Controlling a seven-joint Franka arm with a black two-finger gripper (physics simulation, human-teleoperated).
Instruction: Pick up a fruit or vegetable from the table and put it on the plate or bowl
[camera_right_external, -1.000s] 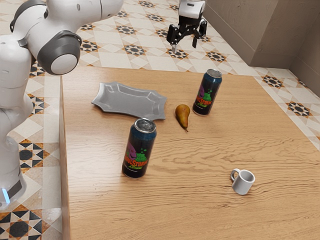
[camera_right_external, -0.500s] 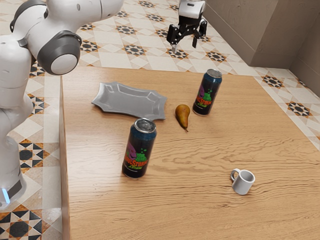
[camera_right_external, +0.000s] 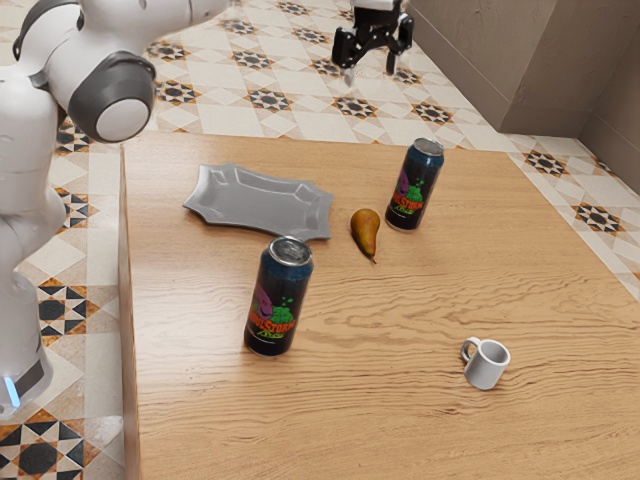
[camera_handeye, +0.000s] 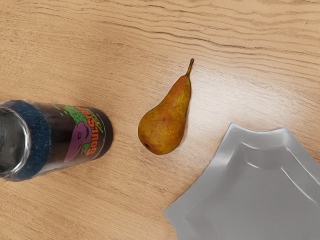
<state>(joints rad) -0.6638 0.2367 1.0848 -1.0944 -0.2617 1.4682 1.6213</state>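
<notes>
While the gripper (camera_right_external: 369, 66) hangs high above the far side of the table (camera_right_external: 400, 300), we log the scene view by view.

Exterior view: the claw is spread wide, with nothing between its fingers. The pear (camera_right_external: 365, 231) lies on its side on the wood, well below the claw and toward the far side of the table. It sits just off the plate (camera_right_external: 258, 200) corner on the exterior view's right, between the plate and the far can (camera_right_external: 414, 184). Its fat end faces the far edge and its stem points toward the near edge. Count: 1 pear, 1 plate, 2 cans (the far can and the near can (camera_right_external: 278, 296)), 1 mug (camera_right_external: 485, 362), 1 arm.

Wrist view: the pear (camera_handeye: 166, 117) sits close to the middle, so we judge it roughly under the hand. Its long axis runs across the line from the far can (camera_handeye: 50, 137) to the plate (camera_handeye: 250, 195). It touches neither, though the fat end comes close to the plate's corner. Count: 1 pear, 1 can, 1 plate corner.

Judgement: the coming move is mostly a straight descent. Closing across the fat body, along the can-to-plate line, would put 1 finger near the plate rim, so clearance there looks tight.
</notes>
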